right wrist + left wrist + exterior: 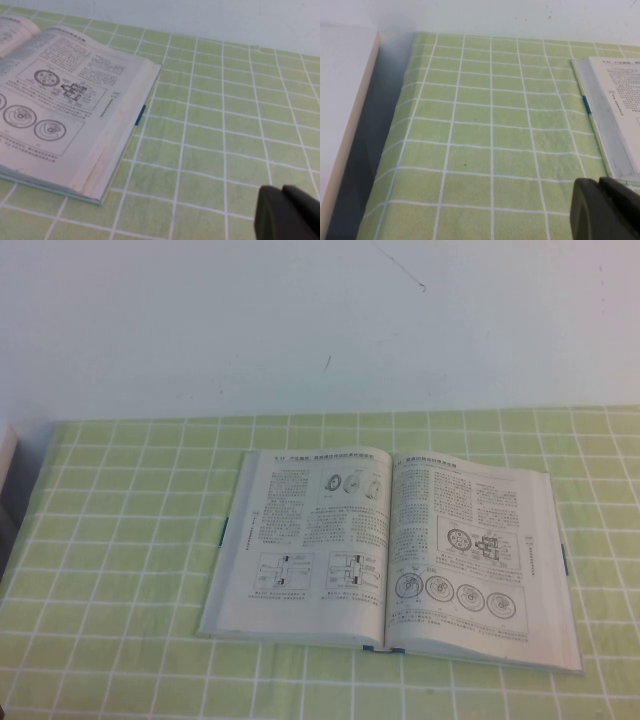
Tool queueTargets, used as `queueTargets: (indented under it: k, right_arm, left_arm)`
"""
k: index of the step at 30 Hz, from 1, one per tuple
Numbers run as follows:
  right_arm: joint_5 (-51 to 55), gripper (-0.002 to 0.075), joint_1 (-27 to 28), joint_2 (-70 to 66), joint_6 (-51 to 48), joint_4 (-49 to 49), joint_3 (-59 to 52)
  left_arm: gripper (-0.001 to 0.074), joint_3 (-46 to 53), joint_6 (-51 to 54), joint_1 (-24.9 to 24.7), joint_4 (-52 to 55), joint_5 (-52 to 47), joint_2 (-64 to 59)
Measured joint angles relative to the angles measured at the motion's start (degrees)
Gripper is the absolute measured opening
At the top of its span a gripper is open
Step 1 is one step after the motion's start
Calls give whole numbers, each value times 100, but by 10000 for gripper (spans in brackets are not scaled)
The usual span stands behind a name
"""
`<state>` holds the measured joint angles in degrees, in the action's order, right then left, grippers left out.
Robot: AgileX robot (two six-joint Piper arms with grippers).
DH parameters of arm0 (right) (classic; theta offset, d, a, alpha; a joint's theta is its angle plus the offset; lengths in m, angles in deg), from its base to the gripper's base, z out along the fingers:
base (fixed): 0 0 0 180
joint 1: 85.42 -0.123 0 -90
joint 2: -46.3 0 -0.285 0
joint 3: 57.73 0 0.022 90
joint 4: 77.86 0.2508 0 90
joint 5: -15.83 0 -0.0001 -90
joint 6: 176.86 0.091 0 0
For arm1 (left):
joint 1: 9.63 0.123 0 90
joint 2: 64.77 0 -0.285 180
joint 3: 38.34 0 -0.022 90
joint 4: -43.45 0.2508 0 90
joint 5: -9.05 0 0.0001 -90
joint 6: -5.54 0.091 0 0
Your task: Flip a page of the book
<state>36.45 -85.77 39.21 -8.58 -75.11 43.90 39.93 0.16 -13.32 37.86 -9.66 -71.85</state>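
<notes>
I see the book [390,560] lying open on the green checked tablecloth [120,540], the page [470,550] with four round diagrams flat on its right. Left gripper [607,210] sits near-left of it, right gripper [287,212] near-right; I cannot tell their fingers' state.
</notes>
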Motion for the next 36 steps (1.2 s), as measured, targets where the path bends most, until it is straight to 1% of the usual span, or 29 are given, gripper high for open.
queueTargets:
  k: [28,32,36]
  right_arm:
    - [0,-3,0,0,0,0,0]
    - [-65,-3,0,0,0,0,0]
    - [-488,-3,0,0,0,0,-55]
  left_arm:
    - [-3,0,23,0,0,0,0]
    - [-3,34,23,0,-11,529,0]
    - [-3,34,23,0,-18,1810,0]
